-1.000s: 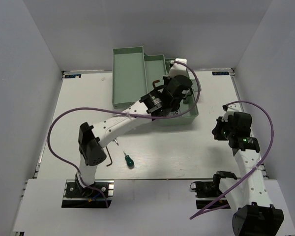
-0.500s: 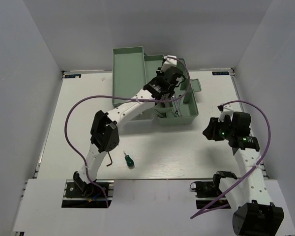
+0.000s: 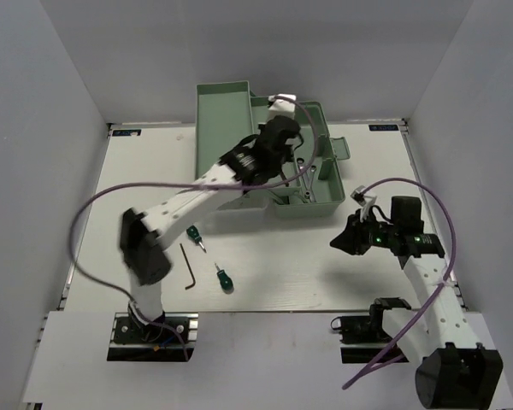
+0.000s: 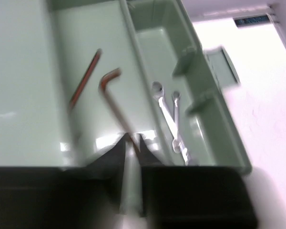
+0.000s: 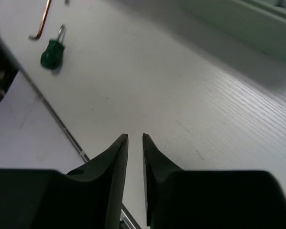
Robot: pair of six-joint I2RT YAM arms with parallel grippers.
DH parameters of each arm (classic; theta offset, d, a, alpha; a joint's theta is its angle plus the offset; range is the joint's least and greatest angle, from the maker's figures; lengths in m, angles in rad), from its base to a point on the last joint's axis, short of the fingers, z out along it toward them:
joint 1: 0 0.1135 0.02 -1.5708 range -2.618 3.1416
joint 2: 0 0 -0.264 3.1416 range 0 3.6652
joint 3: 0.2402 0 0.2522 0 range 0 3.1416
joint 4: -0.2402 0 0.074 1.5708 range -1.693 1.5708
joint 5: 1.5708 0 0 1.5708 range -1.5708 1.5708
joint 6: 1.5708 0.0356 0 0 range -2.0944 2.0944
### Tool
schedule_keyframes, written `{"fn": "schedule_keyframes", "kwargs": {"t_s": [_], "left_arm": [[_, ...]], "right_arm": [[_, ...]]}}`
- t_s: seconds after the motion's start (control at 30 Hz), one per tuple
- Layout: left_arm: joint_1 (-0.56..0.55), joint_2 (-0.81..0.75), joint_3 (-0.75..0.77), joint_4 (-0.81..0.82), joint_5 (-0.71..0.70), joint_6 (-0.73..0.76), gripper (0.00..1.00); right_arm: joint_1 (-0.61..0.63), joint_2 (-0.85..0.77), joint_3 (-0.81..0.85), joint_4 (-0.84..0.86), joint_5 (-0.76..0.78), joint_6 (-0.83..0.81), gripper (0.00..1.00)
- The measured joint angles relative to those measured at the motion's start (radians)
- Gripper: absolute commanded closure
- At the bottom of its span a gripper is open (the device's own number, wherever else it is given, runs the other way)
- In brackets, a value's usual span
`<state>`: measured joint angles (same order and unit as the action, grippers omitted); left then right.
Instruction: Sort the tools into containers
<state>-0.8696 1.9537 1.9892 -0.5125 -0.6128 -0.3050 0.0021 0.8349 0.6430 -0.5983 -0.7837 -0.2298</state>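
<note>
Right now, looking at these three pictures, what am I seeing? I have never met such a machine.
Two white robot arms with two-fingered grippers stand at a white table. One picture looks down from above; the other two come from wrist cameras. On the table lie two stubby green-handled screwdrivers and one thin brown L-shaped hex key. The open pale green plastic toolbox holds two small silver wrenches and two more hex keys. The left gripper hangs over the box, jaws slightly apart, one key's end at their tips. The right gripper is slightly open above bare table, holding nothing.
</note>
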Motion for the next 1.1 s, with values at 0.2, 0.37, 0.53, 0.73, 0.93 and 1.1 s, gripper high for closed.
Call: {"fn": "schedule_keyframes", "kwargs": {"t_s": [0.2, 0.37, 0.53, 0.73, 0.93, 1.1], "left_arm": [[-0.034, -0.729, -0.576, -0.078, 0.002, -0.154, 0.92], [-0.023, -1.106, -0.839, -0.3, -0.068, -0.359, 0.44], [-0.023, -1.031, -1.018, -0.534, -0.058, -0.566, 0.26], [-0.021, -1.16, -1.096, -0.674, -0.053, -0.735, 0.24], [-0.02, -1.698, -1.157, -0.558, -0.062, -0.693, 0.2], [-0.017, -1.899, -1.173, -0.529, -0.063, -0.63, 0.2]], "right_arm": [[0.246, 0.085, 0.021, 0.014, 0.004, -0.043, 0.82], [0.463, 0.234, 0.13, 0.04, 0.119, -0.047, 0.71], [0.692, 0.398, 0.234, 0.064, 0.296, -0.071, 0.68], [0.938, 0.624, 0.401, 0.074, 0.496, -0.028, 0.64], [1.057, 0.956, 0.795, 0.06, 0.55, 0.126, 0.56], [1.134, 1.17, 1.063, 0.049, 0.589, 0.213, 0.55]]}}
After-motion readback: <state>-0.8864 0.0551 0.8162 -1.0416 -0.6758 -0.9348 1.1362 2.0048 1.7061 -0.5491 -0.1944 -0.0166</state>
